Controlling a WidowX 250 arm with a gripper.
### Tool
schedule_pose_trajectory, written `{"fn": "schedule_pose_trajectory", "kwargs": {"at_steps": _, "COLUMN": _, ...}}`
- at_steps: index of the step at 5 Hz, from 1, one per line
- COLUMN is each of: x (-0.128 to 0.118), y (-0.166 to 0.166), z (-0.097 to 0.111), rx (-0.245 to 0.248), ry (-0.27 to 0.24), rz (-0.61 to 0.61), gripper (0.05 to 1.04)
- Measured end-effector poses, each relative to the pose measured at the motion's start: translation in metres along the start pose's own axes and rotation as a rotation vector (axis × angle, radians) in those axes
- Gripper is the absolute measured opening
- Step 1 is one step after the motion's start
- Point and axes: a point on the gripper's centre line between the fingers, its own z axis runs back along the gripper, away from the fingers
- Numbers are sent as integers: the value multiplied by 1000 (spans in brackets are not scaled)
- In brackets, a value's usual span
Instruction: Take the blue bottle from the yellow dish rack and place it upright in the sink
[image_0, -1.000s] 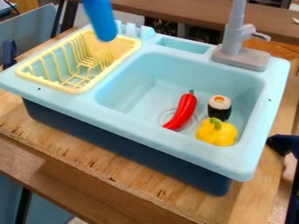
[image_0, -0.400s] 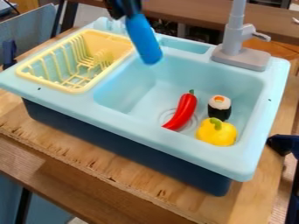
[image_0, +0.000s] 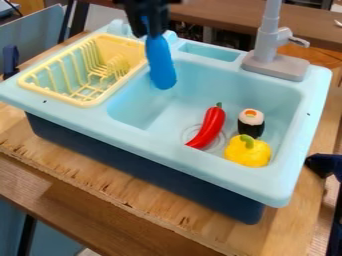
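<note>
Camera view: blue object (image_0: 160, 65), top behind black fingers (image_0: 139, 28).

A toy-kitchen setup: play sink (image_0: 167, 150), grey faucet (image_0: 272, 47), yellow dish rack (image_0: 33, 84).

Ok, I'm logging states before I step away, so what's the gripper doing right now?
Gripper: closed on the long blue object, which hangs down over the left part of the sink basin.
</note>
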Motion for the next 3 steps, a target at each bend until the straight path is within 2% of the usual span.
{"fn": "schedule_pose_trajectory", "kwargs": {"at_steps": 1, "x": 8, "y": -3, "z": -14, "rx": -4, "ry": 121, "rz": 23, "gripper": 310}}
{"fn": "schedule_pose_trajectory", "kwargs": {"at_steps": 2, "x": 12, "y": -11, "z": -17, "rx": 10, "ry": 142, "rz": 8, "gripper": 310}}
{"fn": "schedule_pose_trajectory", "kwargs": {"at_steps": 3, "x": 18, "y": -11, "z": -29, "rx": 5, "ry": 189, "rz": 18, "gripper": 310}}
